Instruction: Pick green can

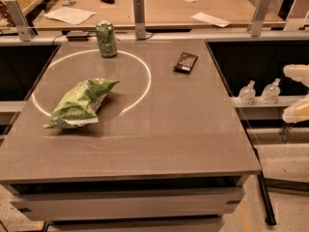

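The green can (106,39) stands upright near the back of the grey table (159,129), a little left of centre, on the back edge of a white circle marked on the tabletop. It has a silver top and pale markings. My gripper (297,92) is at the right edge of the view, off the table's right side and well away from the can. Its two pale fingers (295,71) stand apart with nothing between them.
A wrinkly light-green chip bag (79,103) lies at the left inside the circle. A dark flat packet (186,62) lies at the back right. Two small clear bottles (260,92) stand on a ledge to the table's right. A wooden desk (159,8) with papers lies behind.
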Available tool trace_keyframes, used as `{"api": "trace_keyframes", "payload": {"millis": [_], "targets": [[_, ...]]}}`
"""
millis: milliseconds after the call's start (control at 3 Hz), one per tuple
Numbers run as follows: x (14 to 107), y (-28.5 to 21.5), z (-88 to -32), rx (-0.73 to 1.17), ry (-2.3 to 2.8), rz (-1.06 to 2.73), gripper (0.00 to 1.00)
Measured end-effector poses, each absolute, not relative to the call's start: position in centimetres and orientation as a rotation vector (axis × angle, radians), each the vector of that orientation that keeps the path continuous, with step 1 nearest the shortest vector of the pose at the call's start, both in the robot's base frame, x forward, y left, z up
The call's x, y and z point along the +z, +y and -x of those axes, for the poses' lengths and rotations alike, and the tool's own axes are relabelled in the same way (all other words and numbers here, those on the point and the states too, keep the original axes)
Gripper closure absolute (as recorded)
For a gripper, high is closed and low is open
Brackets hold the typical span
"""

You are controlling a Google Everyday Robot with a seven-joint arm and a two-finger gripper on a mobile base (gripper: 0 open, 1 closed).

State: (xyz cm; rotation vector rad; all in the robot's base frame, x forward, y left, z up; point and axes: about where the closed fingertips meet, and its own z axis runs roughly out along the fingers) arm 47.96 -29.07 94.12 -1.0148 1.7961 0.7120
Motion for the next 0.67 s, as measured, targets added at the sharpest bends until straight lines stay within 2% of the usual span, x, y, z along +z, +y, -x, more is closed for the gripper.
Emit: {"api": "trace_keyframes", "payload": {"millis": [667], "targets": [[94.9,-28.4,-49.1,0.667,1.792,0.95,0.0]]}}
